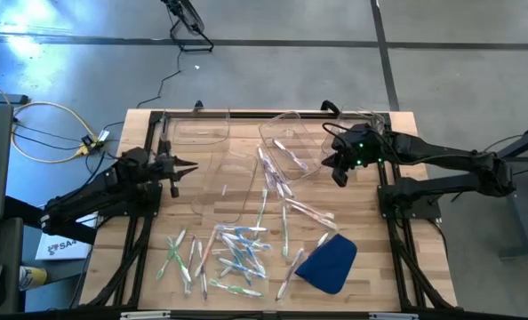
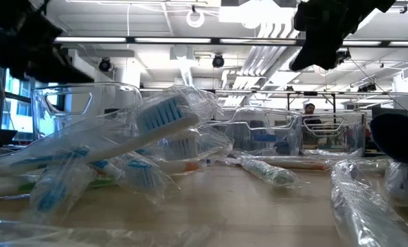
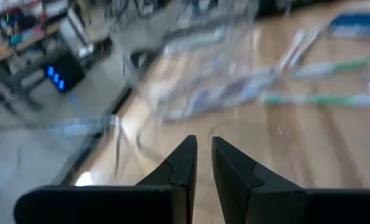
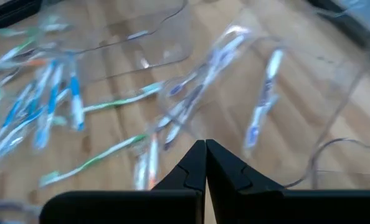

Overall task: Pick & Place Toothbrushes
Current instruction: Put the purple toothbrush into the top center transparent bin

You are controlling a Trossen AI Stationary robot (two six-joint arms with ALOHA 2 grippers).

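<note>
A: Looking across the pale wooden bench [image 1: 371, 258], where are the slim whitish toothbrushes in clear crinkled wrappers [image 1: 233, 253] being seen?

B: Most are being seen scattered loose over the near half of the bench, beside a dark blue folded cloth [image 1: 328, 263]. A few are lying in and against the tilted clear plastic bin [image 1: 291, 142] near the middle, and more clear bins are being kept along the far edge.

A: How are they being judged to handle?

B: They are being judged light and stiff along the handle, while the loose film is likely to be slippery and to crumple under pressure. A hold across the middle of the handle, square to its length, is being judged best; a pinch on the film alone is likely to slide off.

A: And the pincers?

B: The right pincer [image 4: 205, 155] is being held shut and empty above the tilted bin. The left pincer [image 3: 203, 155] is hanging over the bench's left side, well apart from the brushes, with nothing between its fingers and only a narrow gap showing.
</note>
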